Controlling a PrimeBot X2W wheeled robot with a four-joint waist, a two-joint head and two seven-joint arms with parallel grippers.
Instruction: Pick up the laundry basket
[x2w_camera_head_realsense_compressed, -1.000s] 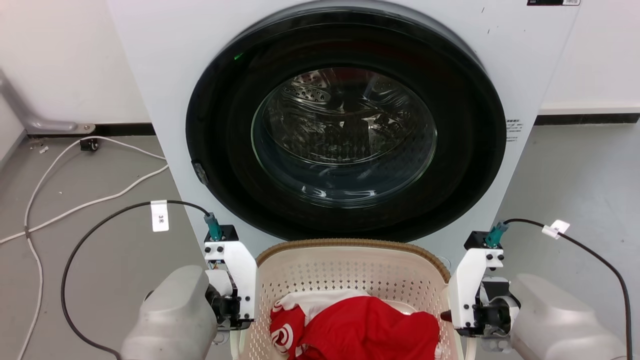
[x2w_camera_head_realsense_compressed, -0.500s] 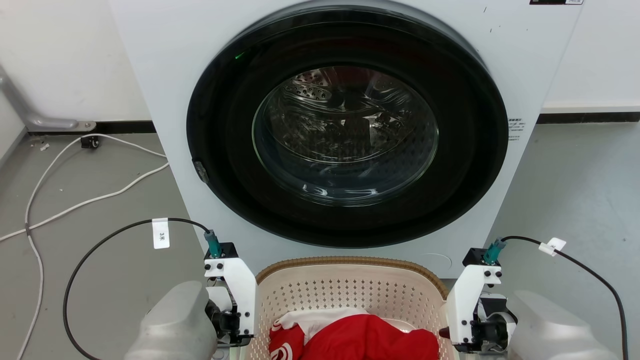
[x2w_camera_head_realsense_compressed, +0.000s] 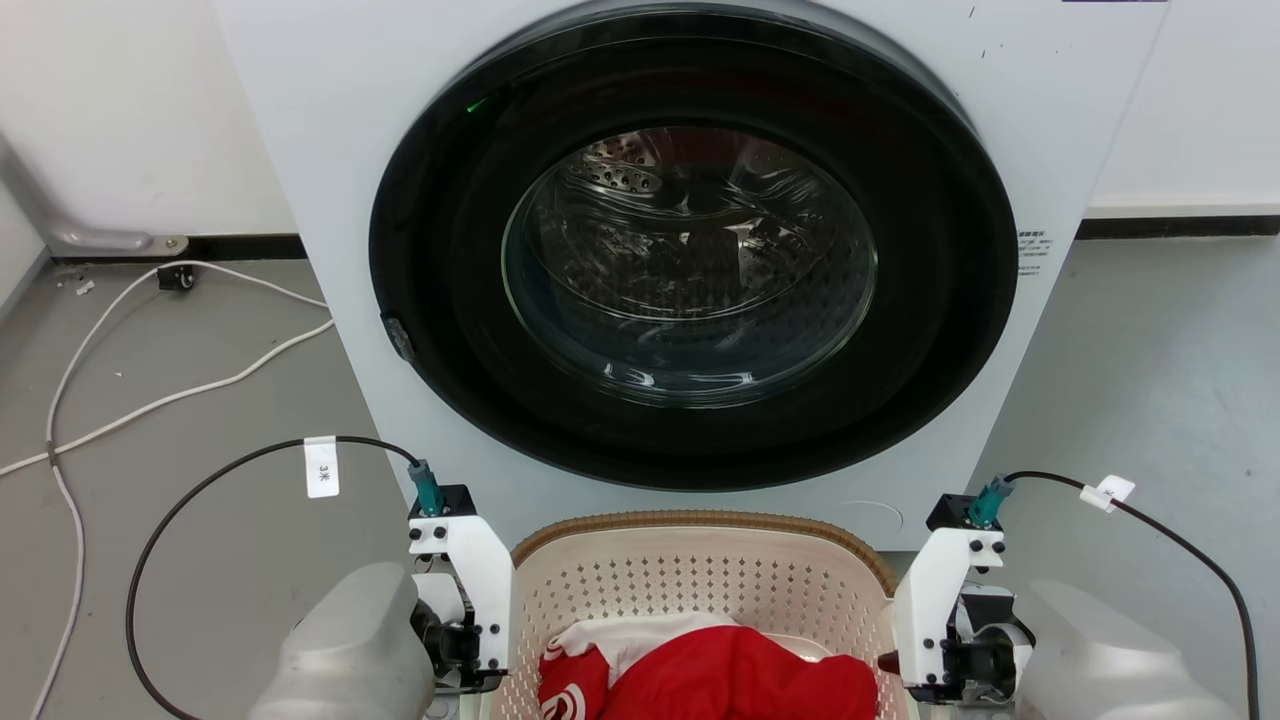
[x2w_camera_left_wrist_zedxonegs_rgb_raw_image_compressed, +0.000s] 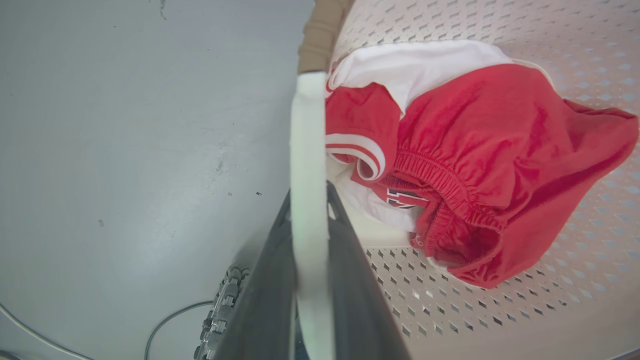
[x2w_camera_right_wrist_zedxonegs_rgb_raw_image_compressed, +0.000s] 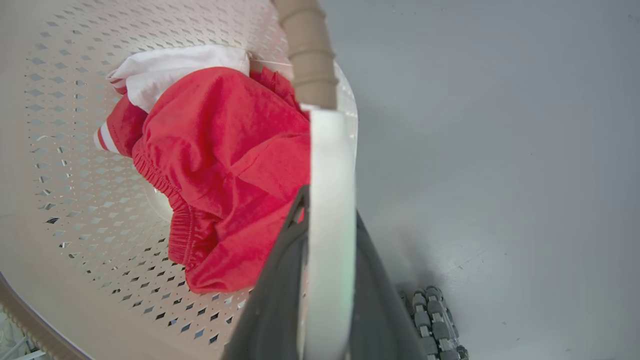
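Note:
The laundry basket (x2w_camera_head_realsense_compressed: 700, 523), cream and perforated with a brown woven-look rim, sits at the bottom middle of the head view, just in front of the washing machine. Red and white clothes (x2w_camera_head_realsense_compressed: 715, 675) lie inside it. My left gripper (x2w_camera_left_wrist_zedxonegs_rgb_raw_image_compressed: 309, 197) is shut on the basket's white left handle (x2w_camera_left_wrist_zedxonegs_rgb_raw_image_compressed: 306, 130), one dark finger on each side. My right gripper (x2w_camera_right_wrist_zedxonegs_rgb_raw_image_compressed: 330, 207) is shut the same way on the white right handle (x2w_camera_right_wrist_zedxonegs_rgb_raw_image_compressed: 330, 150). In the head view the two wrists (x2w_camera_head_realsense_compressed: 465, 600) (x2w_camera_head_realsense_compressed: 935, 610) flank the basket. I cannot tell if the basket's bottom touches the floor.
The white washing machine (x2w_camera_head_realsense_compressed: 330, 150) with its shut round dark door (x2w_camera_head_realsense_compressed: 690, 250) stands right behind the basket. White cables (x2w_camera_head_realsense_compressed: 150, 400) trail over the grey floor at the left. Black wrist cables (x2w_camera_head_realsense_compressed: 200, 490) (x2w_camera_head_realsense_compressed: 1200, 550) loop out on both sides. Bare floor (x2w_camera_head_realsense_compressed: 1150, 350) lies to the right.
The head view has shifted. The basket and both grippers sit lower in the picture, and the rim no longer overlaps the door's lower edge. Both grips are unchanged.

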